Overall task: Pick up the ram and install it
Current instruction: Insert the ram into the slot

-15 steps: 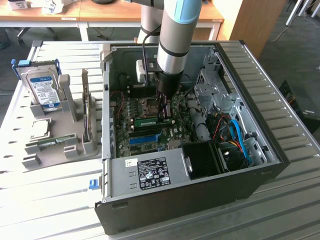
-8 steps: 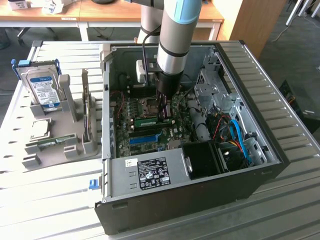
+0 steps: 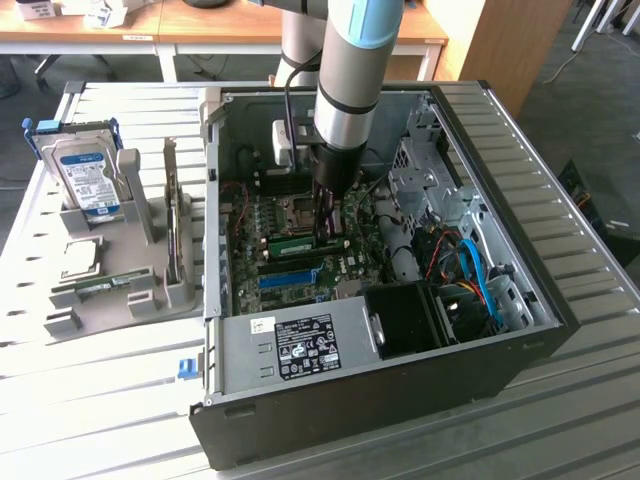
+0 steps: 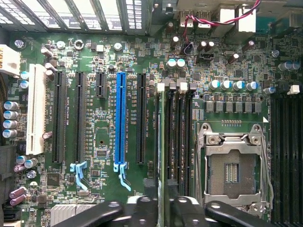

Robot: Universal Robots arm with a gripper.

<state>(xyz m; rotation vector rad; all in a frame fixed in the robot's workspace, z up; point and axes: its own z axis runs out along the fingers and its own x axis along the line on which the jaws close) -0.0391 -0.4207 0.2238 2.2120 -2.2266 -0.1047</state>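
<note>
Where the ram [image 4: 163, 142] stands edge-up among the black slots [image 4: 182, 142], your gripper [image 4: 163, 208] straddles one end; clamped or released, you cannot tell. Slots crowd one edge, bare motherboard [image 4: 150, 118] flanks the other

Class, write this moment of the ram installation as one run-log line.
ram: upright in memory slot beside CPU socket | gripper: over ram's end, inside computer case

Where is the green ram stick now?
In the wrist view, the thin green ram stick stands on the green motherboard between the long blue plastic slot and the metal processor socket.
</note>
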